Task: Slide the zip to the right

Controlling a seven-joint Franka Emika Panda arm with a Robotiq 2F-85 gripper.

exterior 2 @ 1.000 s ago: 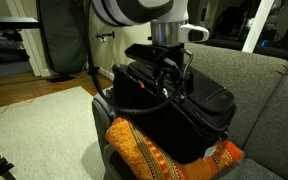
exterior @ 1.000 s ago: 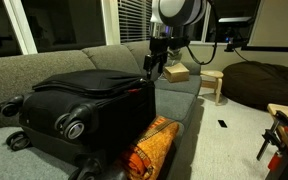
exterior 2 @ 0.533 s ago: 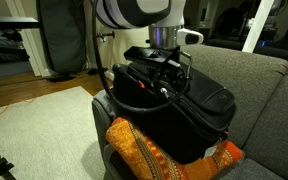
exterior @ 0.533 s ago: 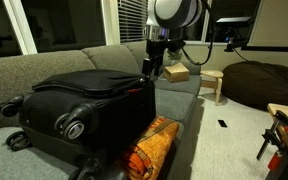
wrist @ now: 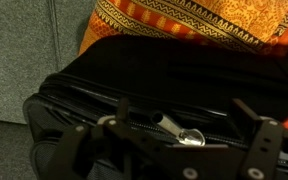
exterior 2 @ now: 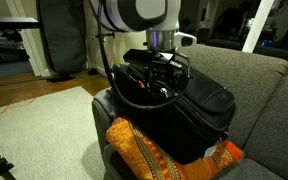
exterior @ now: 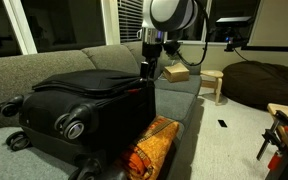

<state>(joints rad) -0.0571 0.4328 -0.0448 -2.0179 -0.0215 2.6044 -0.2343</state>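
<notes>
Scene: a large black soft-sided fabric suitcase (exterior: 84,95) lies on a grey upholstered couch (exterior: 44,65), with an orange patterned woven cushion (exterior: 149,148) at its 5 o'clock in an exterior view.

Zip: in the wrist view the tiny silvery metal zipper pull (wrist: 190,137) sits at about 5 o'clock from the picture's middle. It lies flat along the thin black track on the suitcase's edge, and the cushion is at 12 o'clock.

Hand: the black two-fingered Robotiq gripper (wrist: 174,140) hangs just over that edge with its jaws spread wide and nothing held. One finger is at 8 o'clock and the other at 4 o'clock, with the pull between them.

Contact: none that I can see.

Risk, pinch: the pull is small and flat, so the closing pads may catch fabric or track instead, or let it slip out.

Risk, drag: the case is soft and partly propped on the cushion, so a sideways pull could shift the whole case instead of the slider.

Risk, angle: pulling off the track's line could jam the slider.
</notes>
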